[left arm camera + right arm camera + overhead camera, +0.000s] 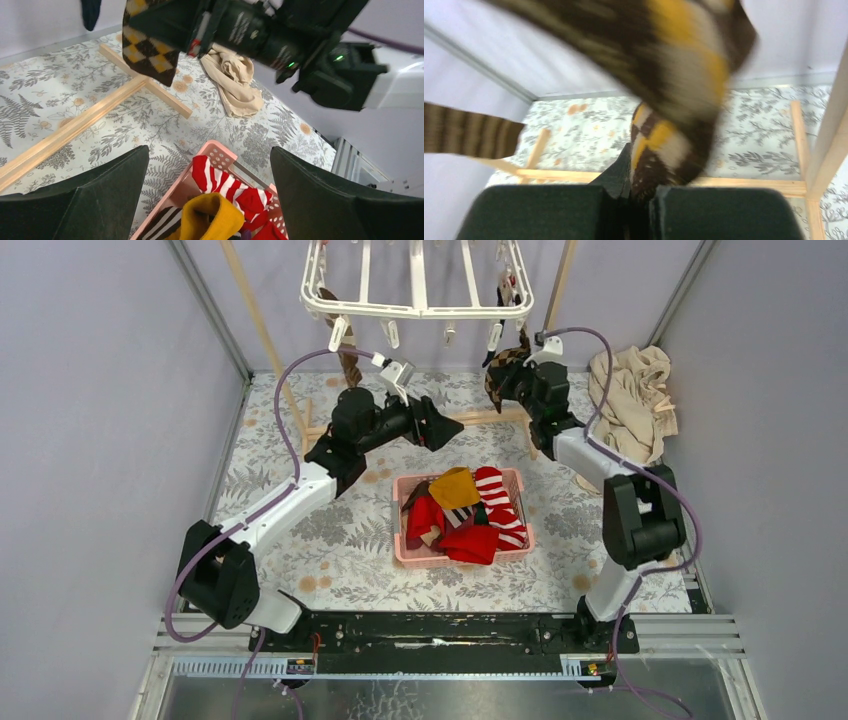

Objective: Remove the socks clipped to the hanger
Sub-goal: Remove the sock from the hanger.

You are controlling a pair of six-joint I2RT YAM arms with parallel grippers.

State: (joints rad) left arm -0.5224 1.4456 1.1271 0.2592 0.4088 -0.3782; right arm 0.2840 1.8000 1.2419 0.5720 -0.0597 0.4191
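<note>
Top view
- Hanger: white hanger (417, 280) up at the far end, between the poles of the wooden frame (255, 320).
- Socks on it: striped brown sock (348, 358) hangs from the front left; argyle sock (495, 390) hangs from a clip at the front right corner.
- Right gripper (515, 375): raised to the argyle sock, right against it.
- Left gripper (440, 430): held above the table, just beyond the pink basket (398, 530), which is full of red, striped and yellow socks.
- Other: beige cloth (630, 390) heaped at far right.

Left wrist view
- Left gripper (209, 150): jaws spread wide, nothing between them; pink basket (215, 150) rim below.
- Ahead: argyle sock (150, 50) dangling beside the dark body of the right arm (280, 35); wooden frame (75, 127) and beige cloth (235, 85) on the floral cover.

Right wrist view
- Right gripper (639, 210): jaws pinched together on the lower end of the argyle sock (669, 145); the upper part of the sock is blurred.
- Left edge: striped brown sock (469, 135).
</note>
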